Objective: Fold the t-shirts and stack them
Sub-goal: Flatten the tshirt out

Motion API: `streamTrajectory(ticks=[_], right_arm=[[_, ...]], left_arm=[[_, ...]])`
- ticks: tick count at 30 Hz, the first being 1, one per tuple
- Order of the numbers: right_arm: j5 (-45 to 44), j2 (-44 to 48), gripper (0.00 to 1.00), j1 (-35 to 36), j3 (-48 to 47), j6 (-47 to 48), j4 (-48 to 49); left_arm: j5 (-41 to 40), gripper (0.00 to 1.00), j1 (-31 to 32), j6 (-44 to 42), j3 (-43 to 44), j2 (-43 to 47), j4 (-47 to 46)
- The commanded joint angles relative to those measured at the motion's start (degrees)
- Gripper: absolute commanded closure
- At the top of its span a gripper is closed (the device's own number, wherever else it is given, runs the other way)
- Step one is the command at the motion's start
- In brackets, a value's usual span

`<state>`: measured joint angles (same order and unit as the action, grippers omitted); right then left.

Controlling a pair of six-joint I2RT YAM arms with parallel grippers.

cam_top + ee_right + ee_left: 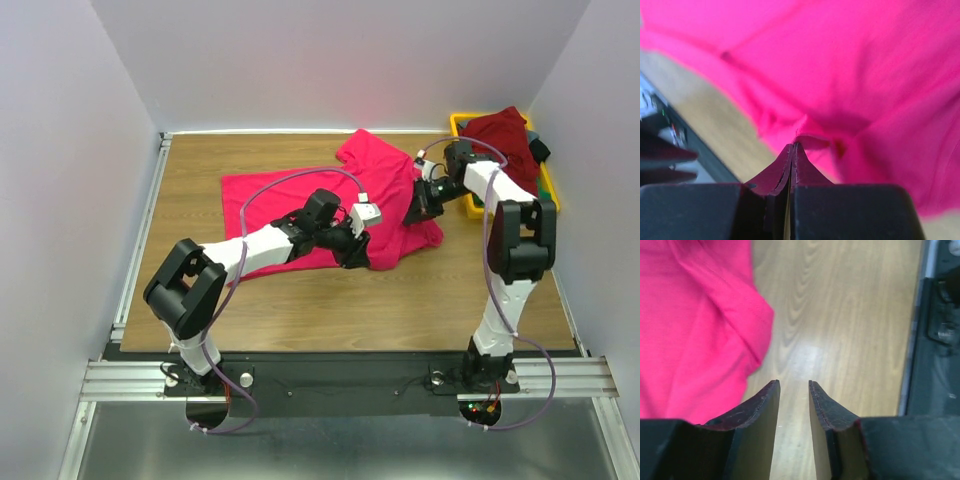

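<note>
Jaws of left gripper (794, 384) ajar, empty | right gripper (794, 145) pinching crimson t-shirt (865, 75)

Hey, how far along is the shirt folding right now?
Nothing looks finished: no folded stack shows on the table. In hand: the crimson t-shirt lies rumpled; the right gripper is shut, apparently pinching its edge, the left gripper open and empty beside it. Left: finish this fold, then the maroon t-shirt and others heaped in the yellow bin.

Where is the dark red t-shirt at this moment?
In the top view, the dark red t-shirt lies heaped on the yellow bin at the far right corner of the table, right of the crimson t-shirt.
</note>
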<state>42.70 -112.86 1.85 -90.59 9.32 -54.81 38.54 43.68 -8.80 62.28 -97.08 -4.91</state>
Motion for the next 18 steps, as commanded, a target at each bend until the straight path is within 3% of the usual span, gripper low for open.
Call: streamTrajectory(ticks=[1,10,18], right_arm=[[0.0,-5.9,0.99,-0.3,-4.2,-11.0,13.1],[-10.2,-13.0,0.99,-0.4,-4.7,-26.3,24.7],[-13.6,-15.9,0.99,-0.4,-4.0,-31.0,26.1]], left_arm=[[-8.0,0.55,0.4,-4.4,-0.1,2.7,-3.5],[-22.5,0.55,7.5,-15.0,7.9,-5.0,-2.3],[-32.6,0.54,14.4,-21.3,11.8,-11.5,-4.5]])
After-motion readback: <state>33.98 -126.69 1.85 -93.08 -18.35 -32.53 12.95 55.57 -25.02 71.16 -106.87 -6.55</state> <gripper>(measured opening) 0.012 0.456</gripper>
